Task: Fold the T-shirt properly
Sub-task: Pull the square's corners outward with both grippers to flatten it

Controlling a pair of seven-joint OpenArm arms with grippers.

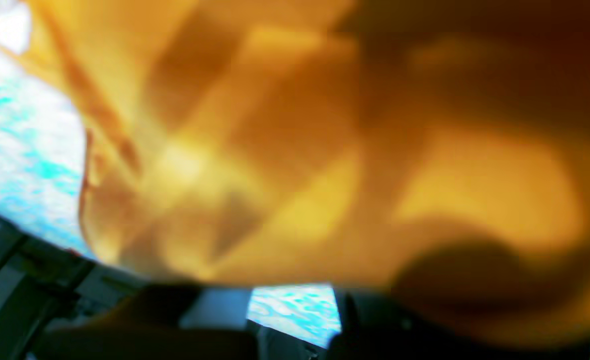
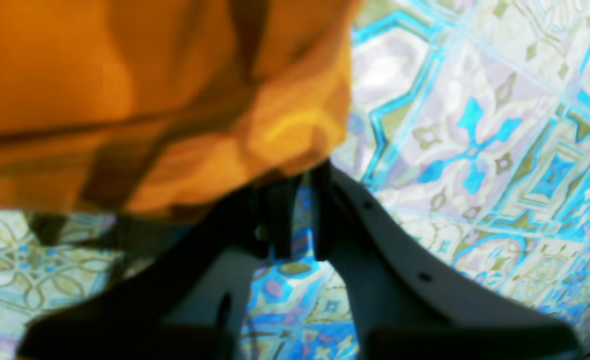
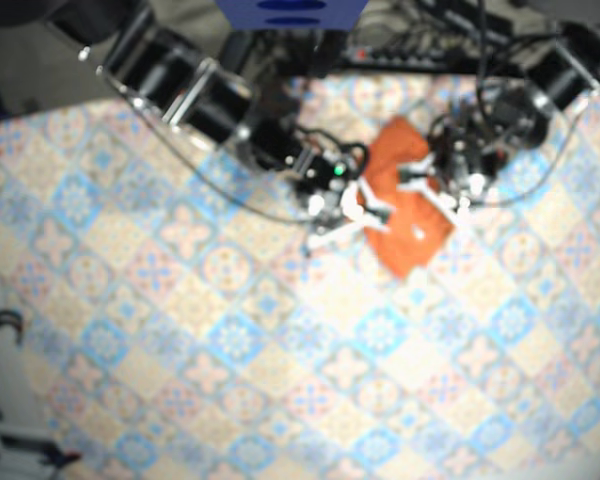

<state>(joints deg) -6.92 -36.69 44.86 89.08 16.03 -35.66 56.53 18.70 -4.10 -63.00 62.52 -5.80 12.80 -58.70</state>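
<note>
Bunched T-shirt [image 3: 408, 215] between left end effector [image 3: 432, 192] and right end effector [image 2: 299, 187], open or closed impossible to tell; loose hold risks slipped, crooked fold.

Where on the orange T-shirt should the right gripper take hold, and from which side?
Likely the rounded fold of the orange T-shirt hanging just ahead of the right gripper. Come in low over the patterned tablecloth from the base view's left: that fold stands off the cloth, so the jaws can straddle it.

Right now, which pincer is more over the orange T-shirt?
The left pincer: it lies over the T-shirt, while the right pincer meets only its edge.
</note>
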